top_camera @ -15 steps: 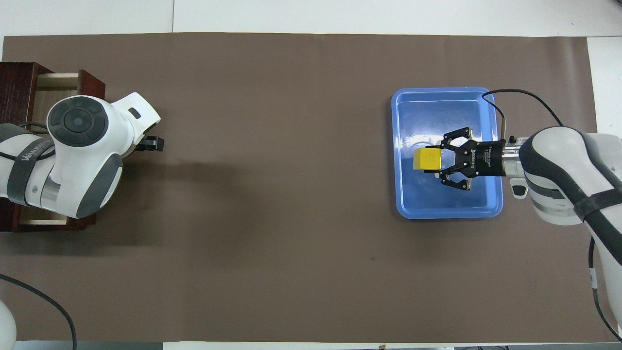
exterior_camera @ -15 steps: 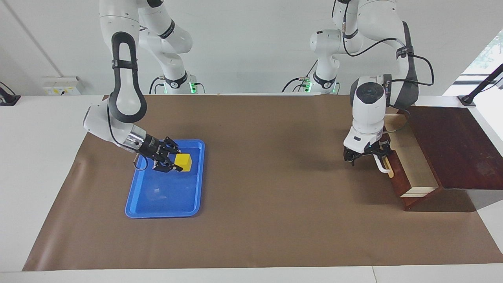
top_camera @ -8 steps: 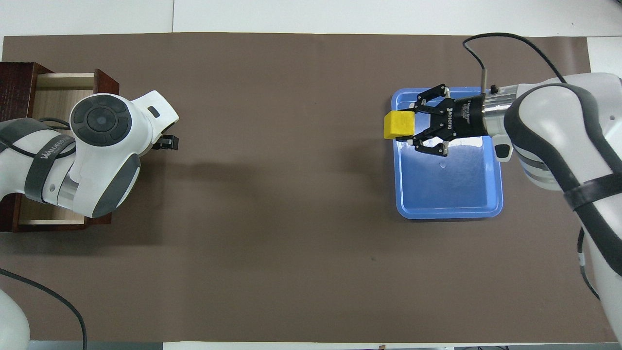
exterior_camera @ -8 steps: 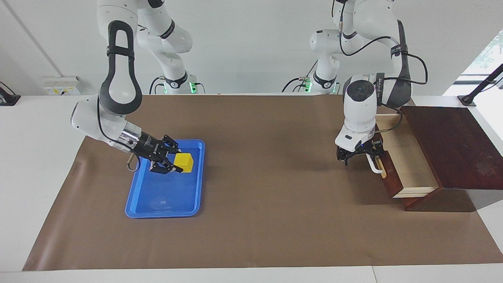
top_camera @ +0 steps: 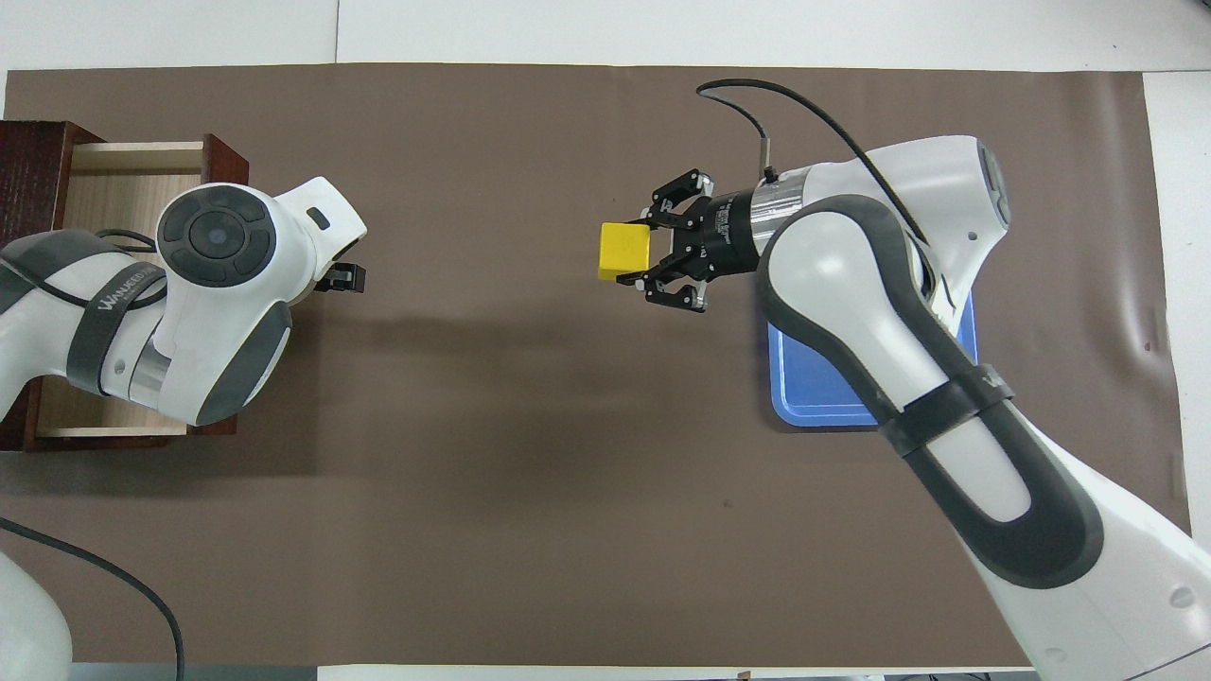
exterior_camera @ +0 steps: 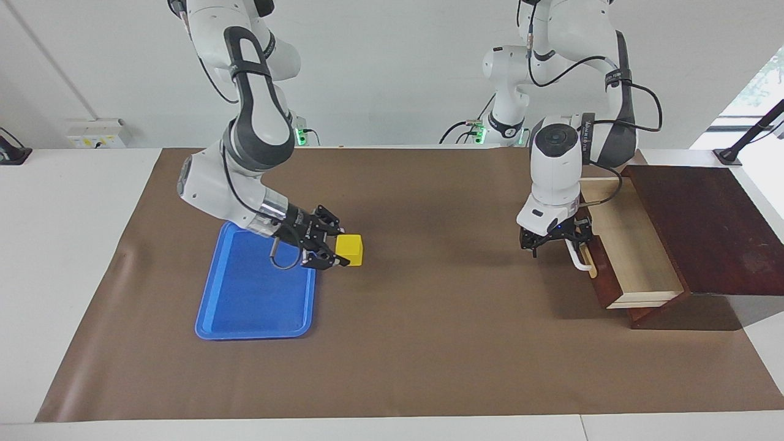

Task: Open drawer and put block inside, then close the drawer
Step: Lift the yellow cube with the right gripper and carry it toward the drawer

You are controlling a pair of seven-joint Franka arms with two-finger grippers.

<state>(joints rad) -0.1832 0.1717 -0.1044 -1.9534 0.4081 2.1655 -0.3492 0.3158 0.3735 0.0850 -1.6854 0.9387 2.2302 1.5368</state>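
The right claw [exterior_camera: 343, 252] is clenched on the block [exterior_camera: 350, 250], carrying it in the air over the bare table [exterior_camera: 429, 343] just past the edge of the blue tray [exterior_camera: 245, 306]; the block looks light, rigid and flat-faced, so a pinch across two facing sides should hold. The left claw [exterior_camera: 554, 240] stands released at the white handle [exterior_camera: 578, 257] of the drawer [exterior_camera: 637, 257], which is pulled well out.

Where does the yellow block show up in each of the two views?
Facing view: yellow block held by the right end effector above the brown mat, just off the blue tray.
Overhead view: block above mid-mat.
Shared landmark: the blue tray beside it.
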